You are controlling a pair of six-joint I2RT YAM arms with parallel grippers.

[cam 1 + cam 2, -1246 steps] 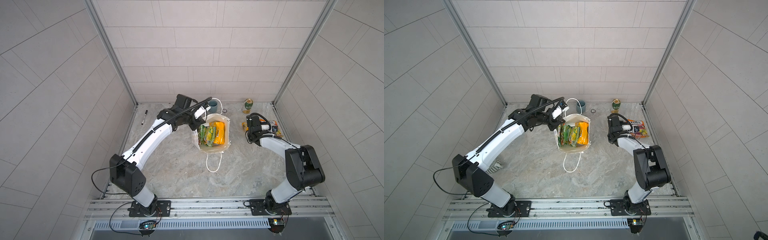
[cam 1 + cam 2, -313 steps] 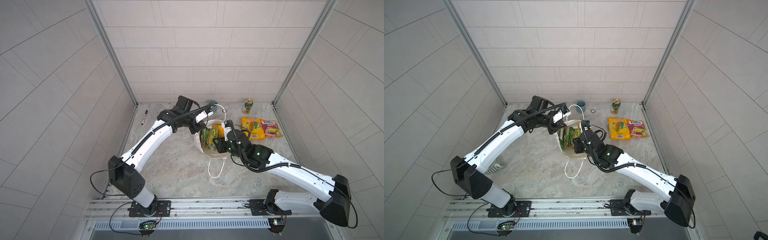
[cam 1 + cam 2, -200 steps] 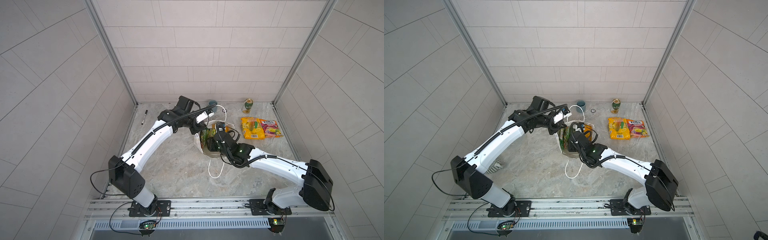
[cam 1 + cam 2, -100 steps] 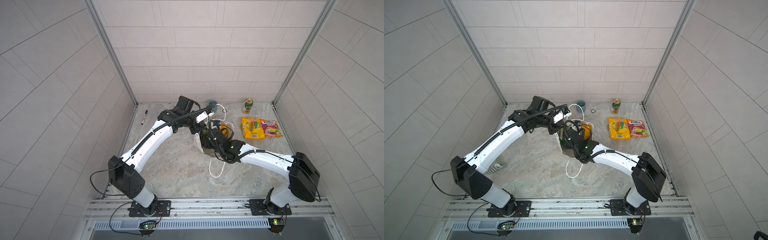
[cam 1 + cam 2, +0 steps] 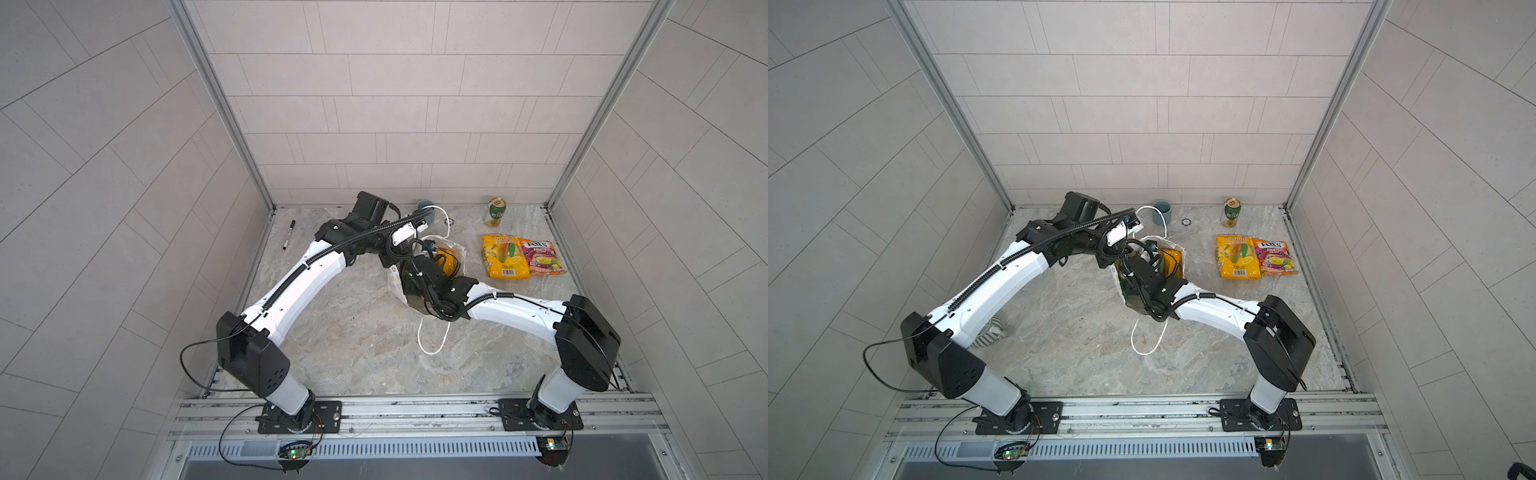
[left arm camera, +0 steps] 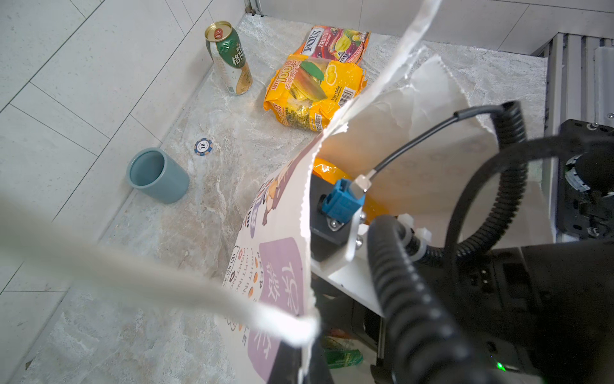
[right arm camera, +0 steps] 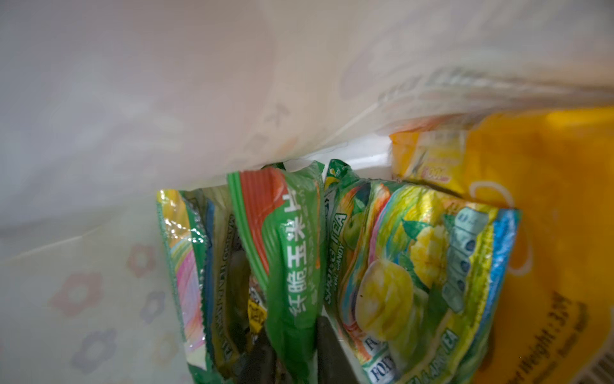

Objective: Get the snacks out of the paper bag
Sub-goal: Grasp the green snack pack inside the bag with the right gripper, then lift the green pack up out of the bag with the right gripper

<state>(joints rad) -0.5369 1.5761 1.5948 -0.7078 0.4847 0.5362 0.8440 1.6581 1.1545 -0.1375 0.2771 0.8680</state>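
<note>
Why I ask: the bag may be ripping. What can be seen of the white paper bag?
The paper bag is thin white paper, creased, with a cartoon figure and purple text panels on one face and small flowers on a side. It stands open on the marble table, its rim ragged. One cord handle trails on the table. The left gripper pinches its rim; the right gripper reaches inside, closed on a green packet among others.

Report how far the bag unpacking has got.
Done: a yellow packet and a pink packet lie on the table near the can. In hand: the left pincer holds the bag by its rim; the right pincer, inside it, grips a green packet. Left: that one plus the striped packet, tea packet and orange packet beside it.
</note>
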